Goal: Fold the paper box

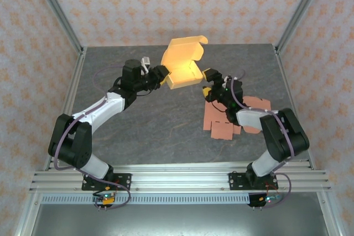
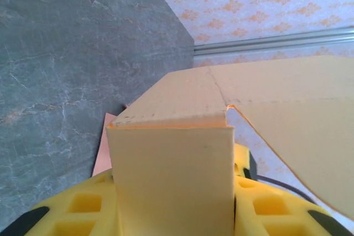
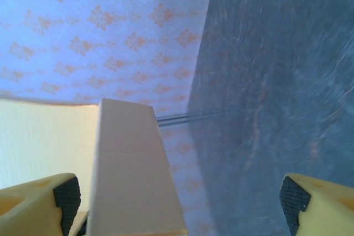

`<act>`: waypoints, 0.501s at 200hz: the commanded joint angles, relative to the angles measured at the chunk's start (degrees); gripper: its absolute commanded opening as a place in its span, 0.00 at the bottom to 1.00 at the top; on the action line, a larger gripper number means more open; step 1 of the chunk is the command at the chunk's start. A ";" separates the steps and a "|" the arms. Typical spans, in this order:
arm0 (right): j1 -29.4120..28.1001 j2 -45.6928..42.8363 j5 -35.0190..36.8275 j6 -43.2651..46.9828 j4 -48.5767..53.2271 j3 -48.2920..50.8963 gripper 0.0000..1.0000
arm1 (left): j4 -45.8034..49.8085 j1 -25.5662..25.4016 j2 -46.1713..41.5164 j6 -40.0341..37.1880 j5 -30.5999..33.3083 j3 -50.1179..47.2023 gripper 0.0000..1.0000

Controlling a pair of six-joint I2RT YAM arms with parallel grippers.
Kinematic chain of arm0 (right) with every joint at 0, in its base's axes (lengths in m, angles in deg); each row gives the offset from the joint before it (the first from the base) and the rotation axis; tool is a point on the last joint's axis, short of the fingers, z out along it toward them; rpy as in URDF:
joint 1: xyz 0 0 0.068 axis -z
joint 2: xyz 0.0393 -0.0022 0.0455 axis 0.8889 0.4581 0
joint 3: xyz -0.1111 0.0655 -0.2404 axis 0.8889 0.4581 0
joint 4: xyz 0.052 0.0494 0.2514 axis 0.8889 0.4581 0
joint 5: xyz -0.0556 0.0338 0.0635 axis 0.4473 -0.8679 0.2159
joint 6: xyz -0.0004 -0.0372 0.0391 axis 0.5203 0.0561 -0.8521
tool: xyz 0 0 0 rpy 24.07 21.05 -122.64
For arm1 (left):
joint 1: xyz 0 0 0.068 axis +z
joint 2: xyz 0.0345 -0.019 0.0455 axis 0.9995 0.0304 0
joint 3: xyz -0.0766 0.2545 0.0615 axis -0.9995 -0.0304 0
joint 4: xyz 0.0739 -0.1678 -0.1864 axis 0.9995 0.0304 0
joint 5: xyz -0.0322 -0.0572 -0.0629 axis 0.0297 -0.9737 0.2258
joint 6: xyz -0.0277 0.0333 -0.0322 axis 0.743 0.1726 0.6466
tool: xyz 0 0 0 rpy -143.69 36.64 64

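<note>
A: Where's the box?

B: Off the table, in the air above the middle of its far edge, with the lid flap raised toward the back wall. The left gripper pinches its left side. In the wrist view that wall sits clamped between the yellow fingers.

A: And the right gripper?

B: At the box's right side, jaws spread wide, holding nothing. From its wrist, a panel stands between the pads, close against one pad and well apart from the other.

A: So the step is folding that right side in?

B: That's my reading. I'd centre the panel between the pads before closing and take it near the crease. Then I'd turn it along the crease rather than shove, since thin paper would likely buckle. The left gripper should hold firm and level, as it's the only support.

A: Room to move?

B: Plenty. The left half and the near edge of the table are bare. The flat blanks lie by the right edge, beneath the right forearm, so don't dip the wrist there. I can't tell how close the lid flap is to the back wall, so I'd avoid pushing the box farther that way.
</note>
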 commanded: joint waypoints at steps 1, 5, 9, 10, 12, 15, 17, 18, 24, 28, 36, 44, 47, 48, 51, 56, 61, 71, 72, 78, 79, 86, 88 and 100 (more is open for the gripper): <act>-1.70 3.13 3.72 -14.72 -14.80 -3.58 0.93 | -4.18 -0.07 -2.14 4.52 -0.88 -0.30 0.18; -1.83 3.77 4.29 -15.63 -16.35 -3.92 0.93 | -4.22 -0.08 -2.24 4.57 -0.84 -0.42 0.18; -1.86 4.81 4.73 -16.58 -18.26 -4.43 0.92 | -4.19 -0.07 -2.33 4.58 -0.84 -0.42 0.18; -1.85 4.99 4.78 -16.85 -18.62 -4.57 0.92 | -4.15 -0.08 -2.33 4.58 -0.84 -0.43 0.18; -1.87 5.40 4.82 -17.20 -19.28 -4.90 0.91 | -4.05 -0.08 -2.34 4.58 -0.80 -0.34 0.18; -1.85 5.96 4.83 -17.72 -20.12 -5.42 0.90 | -3.91 -0.09 -2.34 4.64 -0.71 -0.34 0.18; -1.85 6.41 4.77 -18.08 -20.75 -5.77 0.90 | -3.81 -0.09 -2.34 4.66 -0.68 -0.30 0.18; -1.90 6.50 4.76 -18.21 -21.05 -5.94 0.90 | -3.78 -0.09 -2.34 4.71 -0.67 -0.23 0.18; -1.85 7.96 4.50 -19.25 -22.81 -7.08 0.87 | -3.67 -0.08 -2.25 4.89 -0.70 -0.24 0.18; -1.94 8.70 4.40 -19.84 -23.77 -7.79 0.86 | -3.75 -0.04 -2.18 5.04 -0.62 -0.22 0.18; -2.17 10.41 4.48 -20.76 -25.55 -8.99 0.84 | -4.12 -0.05 -2.00 5.46 -0.88 -0.33 0.18; -2.41 11.64 4.98 -21.48 -26.72 -9.68 0.82 | -4.48 -0.06 -1.77 5.79 -1.08 -0.42 0.18; -2.47 12.01 5.19 -21.67 -26.79 -9.84 0.81 | -4.54 -0.06 -1.73 5.92 -1.13 -0.43 0.18; -2.51 12.11 5.24 -21.72 -26.79 -9.91 0.80 | -4.54 -0.07 -1.72 5.95 -1.16 -0.43 0.18; -2.62 12.42 5.47 -21.72 -27.10 -10.04 0.80 | -4.54 -0.06 -1.65 6.05 -1.19 -0.41 0.18; -2.60 12.85 5.86 -21.48 -27.66 -10.28 0.78 | -4.66 -0.06 -1.57 6.34 -1.26 -0.43 0.18; -2.62 13.24 5.82 -21.15 -27.56 -10.69 0.76 | -4.87 -0.03 -1.46 6.57 -1.30 -0.35 0.19; -2.59 13.67 5.06 -20.98 -26.36 -11.67 0.74 | -5.28 -0.08 -1.46 7.10 -1.44 -0.46 0.18; -2.62 13.69 4.95 -20.89 -26.31 -11.79 0.74 | -5.31 -0.09 -1.46 7.16 -1.45 -0.49 0.18; -2.58 13.96 4.45 -20.39 -25.79 -12.36 0.70 | -5.41 -0.11 -1.53 7.31 -1.45 -0.47 0.19; -2.66 14.01 4.38 -20.39 -25.62 -12.45 0.70 | -5.42 -0.10 -1.54 7.31 -1.45 -0.45 0.19; -2.78 14.31 4.13 -20.36 -24.87 -12.91 0.67 | -5.38 -0.09 -1.70 7.24 -1.54 -0.50 0.18; -2.81 14.43 4.13 -20.25 -24.69 -12.96 0.66 | -5.35 -0.09 -1.72 7.22 -1.54 -0.47 0.18; -2.91 15.07 3.65 -19.77 -24.23 -13.53 0.65 | -5.29 -0.03 -1.98 6.96 -1.76 -0.41 0.19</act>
